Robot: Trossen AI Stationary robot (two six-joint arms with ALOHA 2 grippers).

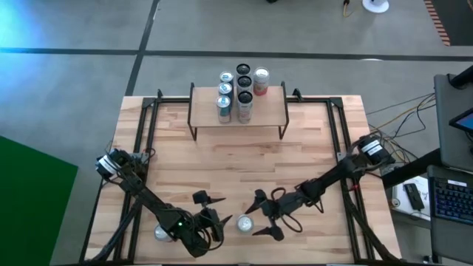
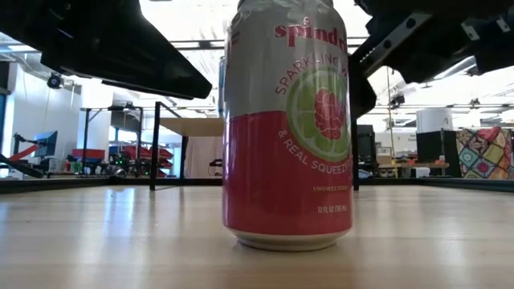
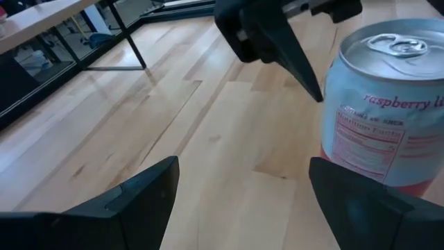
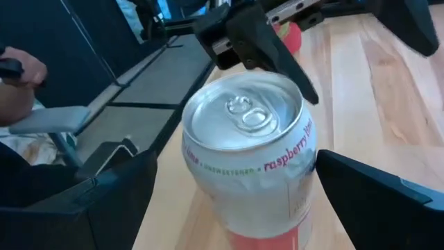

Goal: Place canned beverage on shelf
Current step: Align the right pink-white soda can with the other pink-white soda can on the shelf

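Observation:
A silver and pink canned beverage point(image 1: 244, 223) point(image 2: 287, 128) stands upright on its base on the wooden table, near the front edge. My right gripper point(image 1: 253, 215) point(image 4: 236, 201) is open; its fingers point(image 4: 104, 187) stand on either side of the can point(image 4: 246, 153), with gaps showing. My left gripper point(image 1: 225, 209) point(image 3: 243, 201) is open to the can's left with nothing between its fingers; the can point(image 3: 388, 118) is beside one finger. The shelf point(image 1: 203, 111) stands at the far middle of the table. My left gripper has one fingertip point(image 4: 305, 87) close to the can's upper rim on the side away from my right gripper. I cannot tell whether it touches.
Several cans point(image 1: 240, 92) stand on the shelf's plank. A silvery round thing point(image 1: 161, 233) shows beside my left arm at the near left. Black frame rails point(image 1: 148, 125) run along the table's left and right sides. Bare wood lies between shelf and grippers.

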